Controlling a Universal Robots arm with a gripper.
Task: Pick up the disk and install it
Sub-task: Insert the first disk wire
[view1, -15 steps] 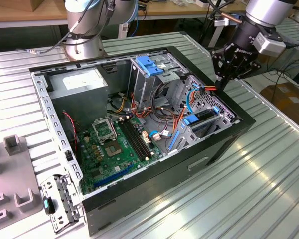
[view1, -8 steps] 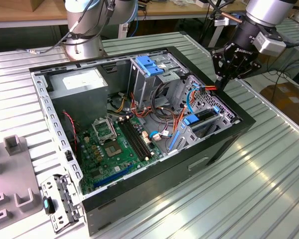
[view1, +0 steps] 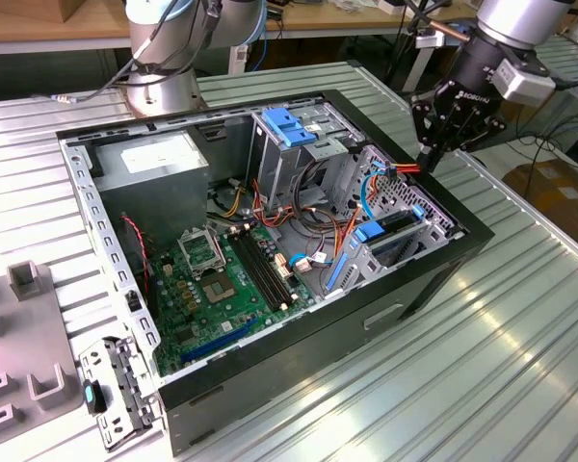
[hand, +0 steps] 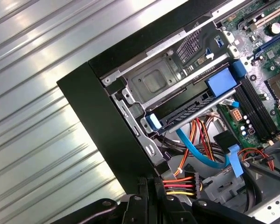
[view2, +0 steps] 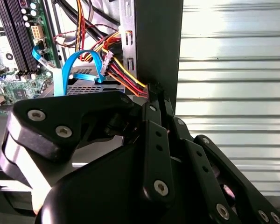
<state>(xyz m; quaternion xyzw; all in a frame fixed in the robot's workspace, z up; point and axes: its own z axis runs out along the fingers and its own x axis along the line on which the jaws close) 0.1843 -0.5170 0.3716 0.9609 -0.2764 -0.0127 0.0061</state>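
Observation:
The disk (view1: 397, 229) lies in the drive bay at the case's corner on the exterior view's right, with blue rail tabs at its ends. In the first wrist view the disk (hand: 189, 109) shows as a dark slab under a silver cage plate (hand: 154, 81). My gripper (view1: 430, 159) hangs over the case's rim just behind that bay. Its fingers (view2: 154, 93) stand together on a red, orange and yellow wire bundle (hand: 179, 183), beside the black case wall. In the first wrist view the gripper (hand: 151, 184) sits a little way from the bundle's plug.
A blue flat cable (hand: 198, 151) loops near the bay. A blue latch (view1: 289, 125) tops the tall metal cage. The grey box with a white sticker (view1: 159, 159) fills the back corner. The motherboard (view1: 217, 284) lies on the floor. A grey fixture (view1: 29, 279) stands left.

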